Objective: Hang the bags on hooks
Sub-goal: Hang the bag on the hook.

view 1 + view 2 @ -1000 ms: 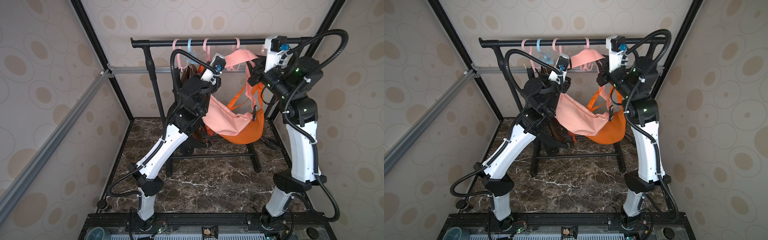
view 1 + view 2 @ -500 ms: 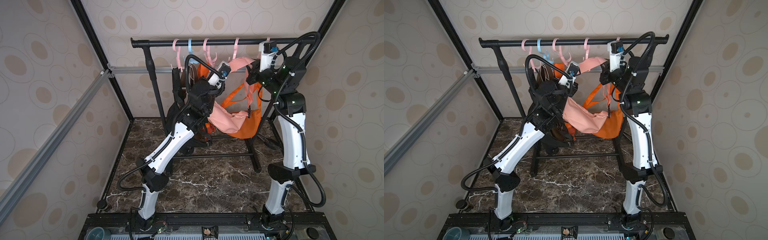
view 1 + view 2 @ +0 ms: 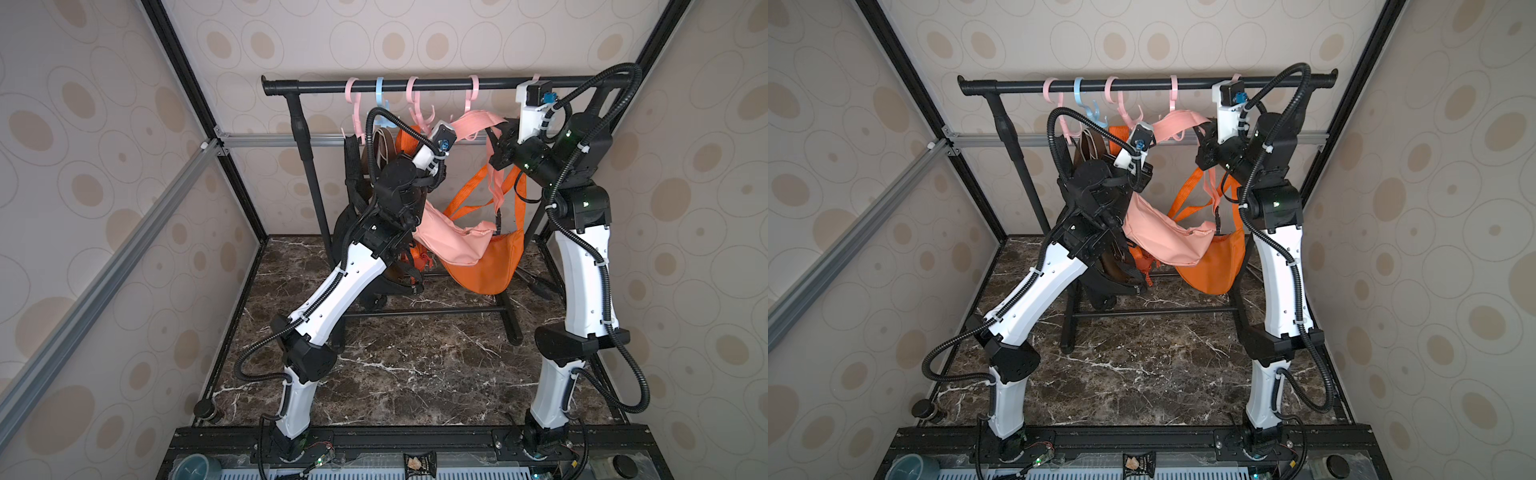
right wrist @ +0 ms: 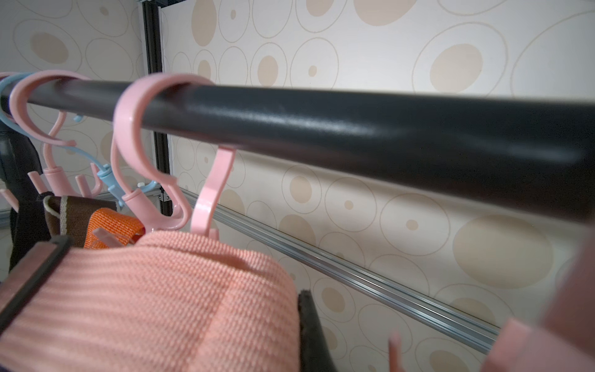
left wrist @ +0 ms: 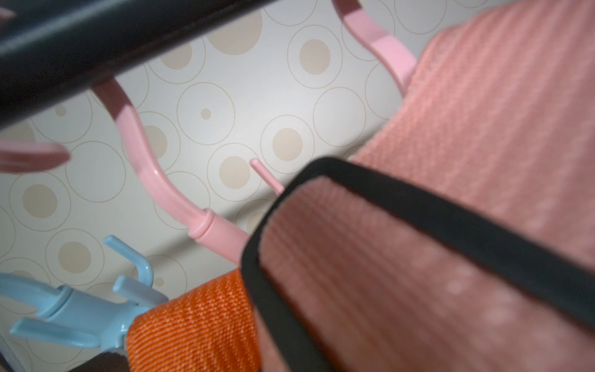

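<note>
A black rail (image 3: pixel 415 86) spans the top of the rack and carries a row of hooks. Near its left end hang a black bag (image 3: pixel 352 166) and a brown bag (image 3: pixel 379 145). An orange bag (image 3: pixel 486 268) sags lower, under the rail's middle.

The left gripper (image 3: pixel 452 134) is raised below the middle of the rail, clamped shut on the strap (image 3: pixel 478 118) of the pink bag (image 3: pixel 449 245). Its fingers are hidden behind the wrist camera in both top views. In the left wrist view the webbing and its black slider (image 5: pixel 418 206) fill the near foreground beside a pink hook (image 5: pixel 151 170).

From there the strap arches to the right and crests across the prongs of the fourth hook (image 3: pixel 471 97) from the rail's left end. Whether it rests on a prong cannot be told.

The strap then runs into the right gripper (image 3: pixel 494 137), which is also closed tight on it. In the right wrist view the webbing lies against a dark finger (image 4: pixel 310 328).

The pink bag's body hangs between the two arms in front of the orange bag, well below the rail.
</note>
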Robot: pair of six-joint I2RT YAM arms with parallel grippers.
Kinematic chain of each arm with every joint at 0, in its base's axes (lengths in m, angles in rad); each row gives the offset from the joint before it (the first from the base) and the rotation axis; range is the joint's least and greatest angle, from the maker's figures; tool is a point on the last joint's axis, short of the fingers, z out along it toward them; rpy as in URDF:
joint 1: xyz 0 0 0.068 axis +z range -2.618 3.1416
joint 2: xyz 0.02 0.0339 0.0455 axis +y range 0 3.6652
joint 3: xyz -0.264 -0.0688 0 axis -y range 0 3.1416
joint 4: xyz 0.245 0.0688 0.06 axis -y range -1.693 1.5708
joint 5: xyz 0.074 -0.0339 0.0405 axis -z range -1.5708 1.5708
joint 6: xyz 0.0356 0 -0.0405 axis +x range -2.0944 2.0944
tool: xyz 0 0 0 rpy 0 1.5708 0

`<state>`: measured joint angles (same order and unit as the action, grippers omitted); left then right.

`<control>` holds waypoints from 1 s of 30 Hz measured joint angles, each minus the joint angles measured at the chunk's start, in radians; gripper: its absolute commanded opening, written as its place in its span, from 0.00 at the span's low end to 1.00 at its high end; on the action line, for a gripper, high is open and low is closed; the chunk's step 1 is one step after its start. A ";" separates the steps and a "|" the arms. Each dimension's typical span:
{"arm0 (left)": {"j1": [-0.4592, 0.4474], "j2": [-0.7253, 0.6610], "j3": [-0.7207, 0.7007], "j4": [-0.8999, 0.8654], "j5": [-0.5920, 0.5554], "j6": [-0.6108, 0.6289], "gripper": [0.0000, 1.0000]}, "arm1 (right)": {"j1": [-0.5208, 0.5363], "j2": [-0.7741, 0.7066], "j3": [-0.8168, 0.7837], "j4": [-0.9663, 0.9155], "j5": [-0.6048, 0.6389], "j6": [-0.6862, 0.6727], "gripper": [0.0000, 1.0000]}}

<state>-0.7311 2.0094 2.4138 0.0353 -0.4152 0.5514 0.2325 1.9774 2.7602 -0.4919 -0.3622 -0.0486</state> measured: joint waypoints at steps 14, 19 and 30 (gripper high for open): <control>0.013 0.032 0.000 -0.089 0.006 -0.083 0.00 | 0.000 0.036 -0.042 -0.034 -0.053 0.038 0.00; 0.013 0.035 0.000 -0.120 0.007 -0.107 0.00 | 0.000 0.036 -0.061 -0.050 -0.072 0.049 0.00; 0.007 0.040 -0.016 -0.186 0.048 -0.192 0.00 | 0.004 -0.019 -0.223 0.007 -0.158 0.103 0.00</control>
<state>-0.7242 2.0491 2.3981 -0.1509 -0.3672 0.3595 0.2363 1.9579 2.5370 -0.4847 -0.5205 0.0544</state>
